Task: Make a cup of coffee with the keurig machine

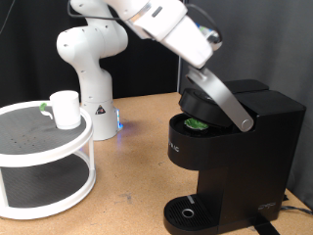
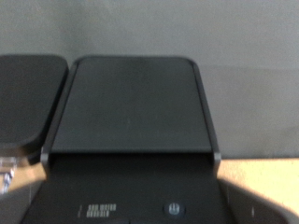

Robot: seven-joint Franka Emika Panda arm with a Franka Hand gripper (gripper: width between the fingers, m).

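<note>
Keurig at exterior view's right on tabletop, lid handle raised, green-topped pod seated in open chamber, drip tray bare. Hand up by lid handle's top end, fingers hidden behind wrist; open or shut: can't tell, nothing seen held. Wrist view: only machine's flat black top, power button. Cup well apart, on top tier of white round rack at exterior view's left. Probably light, stiff ceramic, glazed so slippery, chippable; best taken across rim wall, or by handle if reachable. Lid likely stiff-hinged; push via handle.
</note>
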